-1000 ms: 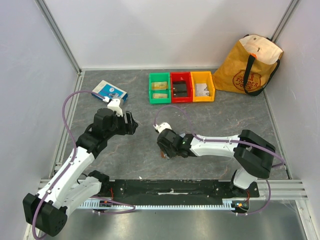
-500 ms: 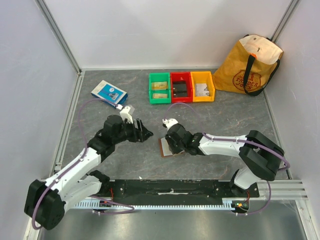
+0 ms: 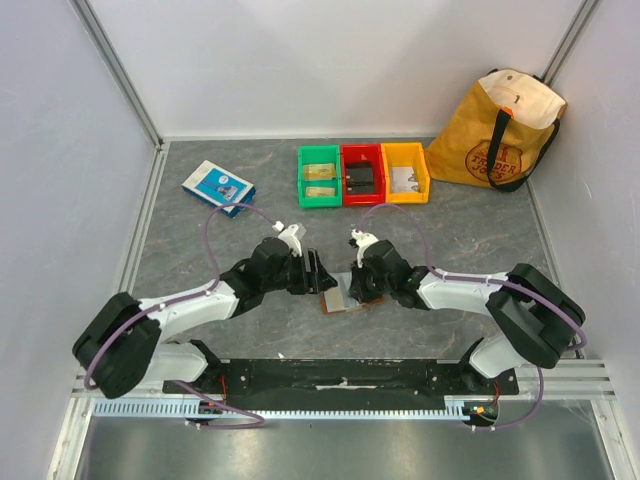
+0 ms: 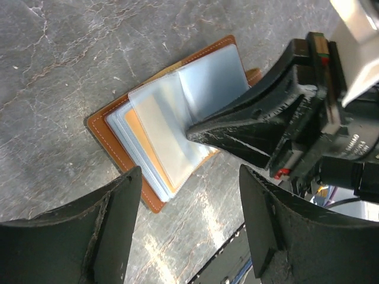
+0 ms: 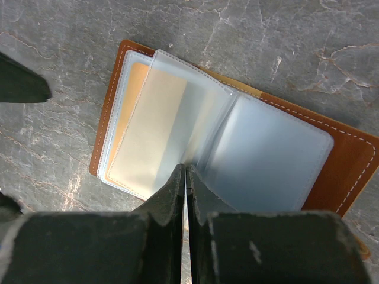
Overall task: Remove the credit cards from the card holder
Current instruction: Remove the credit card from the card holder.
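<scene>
The card holder lies open on the table, brown leather with clear sleeves fanned out. Tan-gold credit cards sit inside the sleeves on its left half. My right gripper is shut, its tips down on the fold between the sleeves; in the left wrist view its dark fingers rest on the top sleeve. My left gripper is open, just left of the holder and above the bare table, touching nothing.
A blue-and-white flat box lies at the back left. Green, red and yellow bins stand at the back, with a tan tote bag at the back right. A black strip runs along the near edge.
My right gripper has shut on the holder's fold. My left arm has swung right and lower, ending next to the holder's left edge.
</scene>
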